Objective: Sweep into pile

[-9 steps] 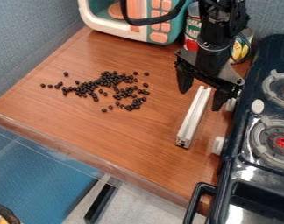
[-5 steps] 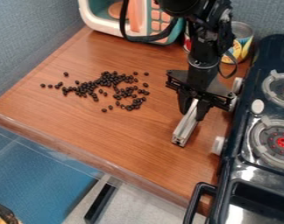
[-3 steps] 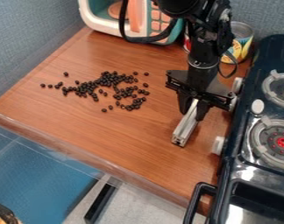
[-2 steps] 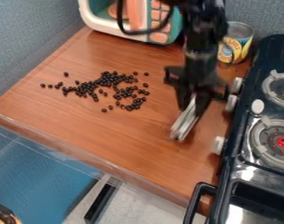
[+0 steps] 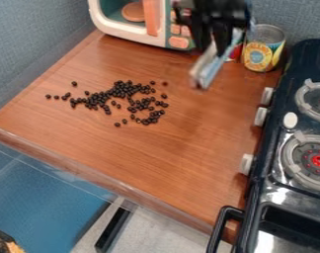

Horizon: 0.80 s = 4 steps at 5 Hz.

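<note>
At the top of the view, right of centre, the black gripper (image 5: 222,42) is shut on a pale metal bar (image 5: 209,66). The bar hangs down at a slant, its lower end pointing to the lower left, apart from the beans. Dark beans (image 5: 123,89) lie scattered on the left half of the wooden counter (image 5: 156,153); most are in a loose cluster, with a few strays at the left and around the edges.
A teal and white toy microwave (image 5: 113,27) stands at the back, with a yellow-labelled can (image 5: 263,48) to the right of the gripper. The black stove (image 5: 275,173) with its knobs borders the counter on the right. The counter's front edge (image 5: 90,165) runs along the lower left.
The gripper came down and left onto the bar lying on the counter and closed on it. It has since risen toward the back with the bar. The beans have not moved.
</note>
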Tool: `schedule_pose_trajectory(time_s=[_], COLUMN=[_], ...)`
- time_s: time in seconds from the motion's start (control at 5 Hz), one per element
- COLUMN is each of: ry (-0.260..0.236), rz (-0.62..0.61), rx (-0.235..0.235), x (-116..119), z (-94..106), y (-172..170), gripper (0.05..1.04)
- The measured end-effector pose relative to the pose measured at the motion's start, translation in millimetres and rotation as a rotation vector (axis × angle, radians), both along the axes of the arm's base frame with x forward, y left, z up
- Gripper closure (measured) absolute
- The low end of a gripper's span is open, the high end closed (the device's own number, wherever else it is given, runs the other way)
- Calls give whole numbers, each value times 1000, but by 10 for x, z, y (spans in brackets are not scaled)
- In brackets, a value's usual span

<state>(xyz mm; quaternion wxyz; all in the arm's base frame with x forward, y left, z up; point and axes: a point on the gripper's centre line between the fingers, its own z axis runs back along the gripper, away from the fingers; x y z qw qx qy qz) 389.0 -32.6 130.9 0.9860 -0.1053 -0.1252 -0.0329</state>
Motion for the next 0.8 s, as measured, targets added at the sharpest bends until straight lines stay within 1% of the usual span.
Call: schedule_pose_trajectory(time_s=[0.2, 0.4, 0.6, 0.8], ry=[30, 81, 158, 187], rz=[-20, -17, -7, -17], rx=[37, 95, 174, 246], x=[-63, -175, -278, -377], z=[0, 4, -54, -67], y=[366, 768, 1203, 1677], gripper=[749, 749, 749, 749])
